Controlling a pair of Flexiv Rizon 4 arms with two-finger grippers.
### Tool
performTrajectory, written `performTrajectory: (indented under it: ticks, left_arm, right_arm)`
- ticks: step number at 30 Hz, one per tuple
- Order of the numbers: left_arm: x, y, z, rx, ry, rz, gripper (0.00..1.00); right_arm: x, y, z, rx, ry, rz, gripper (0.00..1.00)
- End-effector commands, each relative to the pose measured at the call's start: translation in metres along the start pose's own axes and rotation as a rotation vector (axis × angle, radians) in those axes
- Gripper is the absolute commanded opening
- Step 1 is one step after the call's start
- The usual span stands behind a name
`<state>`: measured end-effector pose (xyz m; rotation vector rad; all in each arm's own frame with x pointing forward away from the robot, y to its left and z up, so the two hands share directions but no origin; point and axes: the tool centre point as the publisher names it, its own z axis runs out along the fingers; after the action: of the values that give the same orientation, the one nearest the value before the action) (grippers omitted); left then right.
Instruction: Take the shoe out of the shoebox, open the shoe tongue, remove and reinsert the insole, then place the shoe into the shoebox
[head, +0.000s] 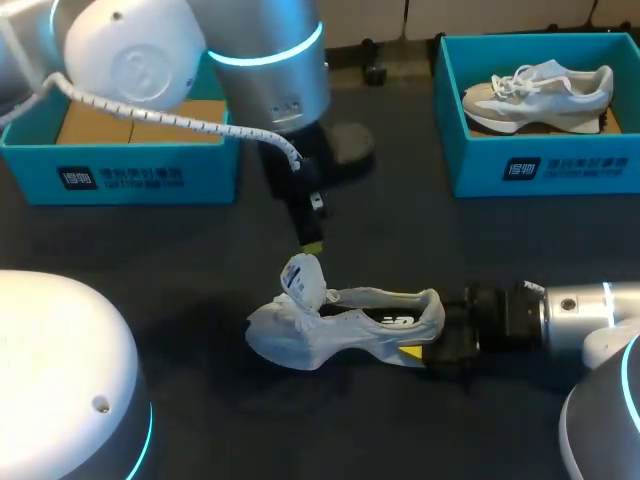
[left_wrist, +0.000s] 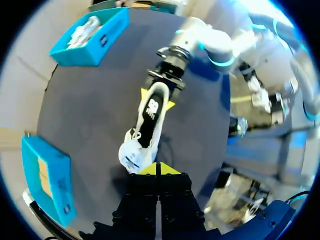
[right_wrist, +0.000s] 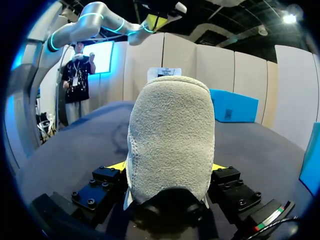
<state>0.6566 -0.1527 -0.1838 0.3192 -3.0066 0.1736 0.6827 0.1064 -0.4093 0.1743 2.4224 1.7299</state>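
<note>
Across the dark tabletop (head: 150, 260) sit two teal containers at the far edge. The left shoebox (head: 120, 175) holds only brown cardboard (head: 100, 125), and the right shoebox (head: 540, 170) holds a white and beige sneaker (head: 540, 95) lying on its side. Nearer the middle, outside both boxes, the pale grey shoe (head: 340, 330) rests on the tabletop with its toe toward the left side and its opening upward. The right end effector (head: 432, 338) clamps the heel, one yellow tip on each side of it. The left end effector (head: 312, 243) hangs well above the raised tongue (head: 302, 280), apart from it, its two yellow tips pressed together with nothing between them.
</note>
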Motion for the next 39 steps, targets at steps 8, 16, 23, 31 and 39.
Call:
performTrajectory:
  ticks: [8,16,23,31,39]
  left_arm:
    - [-0.006,-0.041,0.043,-0.052,-0.079,0.287,0.0]
    - [-0.012,-0.059,0.078,-0.089,-0.036,0.397,0.0]
    - [-0.012,-0.059,0.078,-0.089,-0.036,0.397,0.0]
    - [-0.016,-0.07,0.093,-0.097,-0.03,0.418,0.0]
    - [-0.022,-0.088,0.143,-0.114,-0.045,0.422,0.0]
  right_arm:
    - [0.0,0.001,-0.001,0.004,0.0,0.0,0.0]
    - [0.0,0.001,-0.001,0.004,0.0,0.0,0.0]
    - [0.0,0.001,-0.001,0.004,0.0,0.0,0.0]
    - [0.0,0.001,-0.001,0.004,0.0,0.0,0.0]
    - [0.0,0.001,-0.001,0.004,0.0,0.0,0.0]
